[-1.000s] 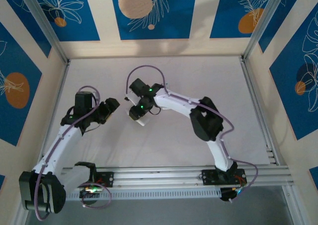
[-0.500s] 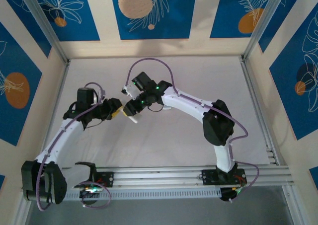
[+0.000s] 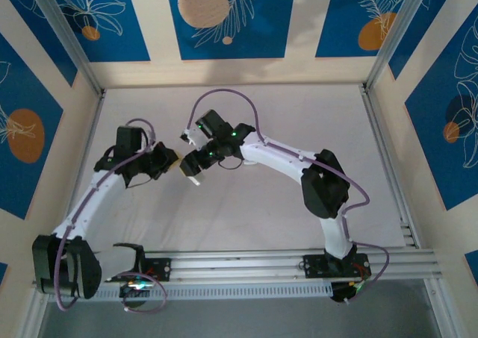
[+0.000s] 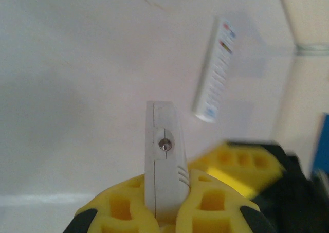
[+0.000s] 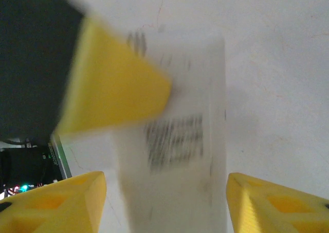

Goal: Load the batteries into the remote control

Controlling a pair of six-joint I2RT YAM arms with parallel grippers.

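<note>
Beyond the held remote (image 4: pixel 163 156), another remote (image 4: pixel 216 71)

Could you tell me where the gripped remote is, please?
The remote is clamped in the left gripper, left of centre in the top view, between the right gripper's open fingers.

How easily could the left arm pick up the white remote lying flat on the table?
Probably not as things stand. The left gripper is shut on another remote, so its grip is taken. The lying remote has bare table around it, so nothing else seems to block the way.
</note>
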